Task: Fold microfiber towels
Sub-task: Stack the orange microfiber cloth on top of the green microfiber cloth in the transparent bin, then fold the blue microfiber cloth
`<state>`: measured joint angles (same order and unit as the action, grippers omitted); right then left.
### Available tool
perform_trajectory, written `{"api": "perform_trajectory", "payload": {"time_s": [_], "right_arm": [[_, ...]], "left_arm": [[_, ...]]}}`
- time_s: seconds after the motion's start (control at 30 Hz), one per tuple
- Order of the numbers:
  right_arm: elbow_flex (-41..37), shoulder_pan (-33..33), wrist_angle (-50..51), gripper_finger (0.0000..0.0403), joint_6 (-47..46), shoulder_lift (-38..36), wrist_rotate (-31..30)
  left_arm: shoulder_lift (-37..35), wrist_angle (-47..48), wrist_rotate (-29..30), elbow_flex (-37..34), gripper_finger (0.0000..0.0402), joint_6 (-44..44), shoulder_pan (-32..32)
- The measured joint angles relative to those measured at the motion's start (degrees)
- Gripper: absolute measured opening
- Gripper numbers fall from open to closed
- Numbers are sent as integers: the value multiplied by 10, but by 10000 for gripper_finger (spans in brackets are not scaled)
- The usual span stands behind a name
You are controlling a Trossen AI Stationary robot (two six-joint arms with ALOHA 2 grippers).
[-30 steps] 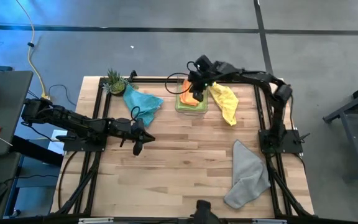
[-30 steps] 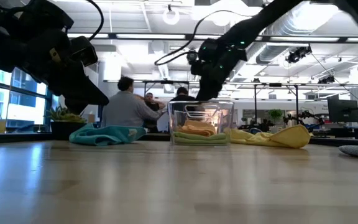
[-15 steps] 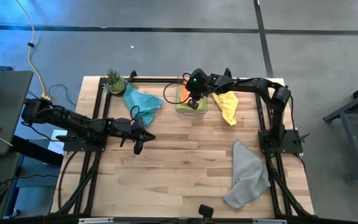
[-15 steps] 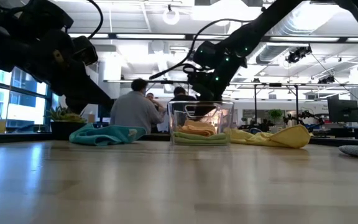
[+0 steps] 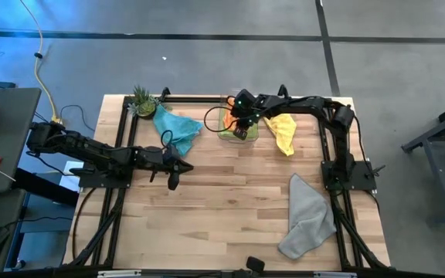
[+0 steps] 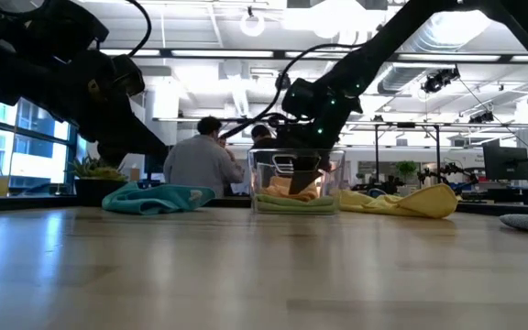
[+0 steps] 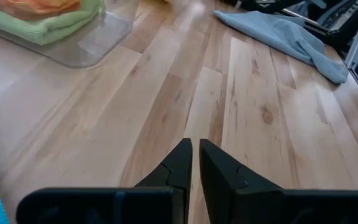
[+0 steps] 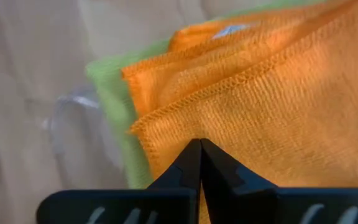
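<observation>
While the left arm waits over the table's left side, its gripper (image 5: 170, 184) closed on nothing above bare wood, the right arm reaches across the far edge into the clear bin (image 5: 224, 131). Compared with a second ago, the right gripper (image 5: 240, 131) has dropped from above the bin down inside it, and the arm now lies lower and flatter. Its fingers (image 8: 191, 163) are pressed together, tips touching the orange towel (image 8: 272, 99), with no cloth visibly caught between them. That folded orange towel sits on top of the folded green towel (image 8: 112, 99) in the bin.

The teal towel (image 5: 176, 123) lies crumpled near the far left, beside a small plant (image 5: 142, 99). The yellow towel (image 5: 281, 131) lies loose just right of the bin. The grey towel (image 5: 307, 216) is spread near the front right of the table (image 5: 230, 201). These three have not moved.

Across the room behind the table, a seated person (image 6: 195, 165) has shifted slightly to the right.
</observation>
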<state>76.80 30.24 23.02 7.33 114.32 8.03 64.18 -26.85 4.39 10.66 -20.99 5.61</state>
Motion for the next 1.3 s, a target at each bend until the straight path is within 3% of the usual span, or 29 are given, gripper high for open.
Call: {"api": "perform_trajectory", "payload": {"time_s": [0.23, 0.4, 0.73, 0.87, 1.0, 1.3], "right_arm": [[27, 0, 35, 0, 7, -23, 17], [22, -3, 23, 0, 44, -86, 17], [-245, -36, -313, 0, 0, -239, 16], [-317, -68, -383, 0, -14, -308, -46], [-363, -103, -390, 0, -18, -373, -118], [-414, -178, -394, 0, -25, -428, -221]], "left_arm": [[0, 0, 17, 0, 21, 0, 4], [0, 0, 17, 0, 21, -2, 15], [0, 1, 6, 0, 20, 1, 60], [0, 11, -12, 3, 8, 5, 86], [0, 94, -19, 42, 3, 35, 105], [0, 334, 61, 162, 32, 79, 129]]}}
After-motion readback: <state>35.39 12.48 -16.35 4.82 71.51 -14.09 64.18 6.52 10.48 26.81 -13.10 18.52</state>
